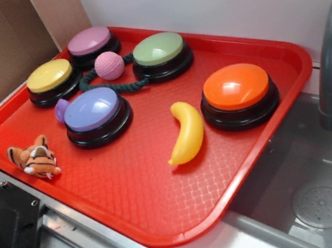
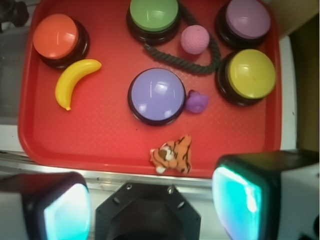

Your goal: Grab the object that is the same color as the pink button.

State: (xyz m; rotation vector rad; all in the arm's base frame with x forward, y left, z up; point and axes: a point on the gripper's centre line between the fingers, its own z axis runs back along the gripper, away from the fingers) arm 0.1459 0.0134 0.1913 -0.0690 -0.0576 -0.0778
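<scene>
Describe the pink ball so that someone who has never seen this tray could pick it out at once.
Start at the red tray and go to its far end, where the pink button, yellow button and green button stand. The pink ball sits between them on a dark green rope loop. It alone is small, round and dimpled; the nearby purple piece is smooth and darker.

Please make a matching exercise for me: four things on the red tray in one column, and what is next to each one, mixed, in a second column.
1. pink ball
2. banana
3. purple piece
4. toy tiger

a. touches the lavender-blue button
b. on the green rope
c. beside the orange button
d. alone near the red tray edge

Pairs: 1-b, 2-c, 3-a, 4-d
</scene>
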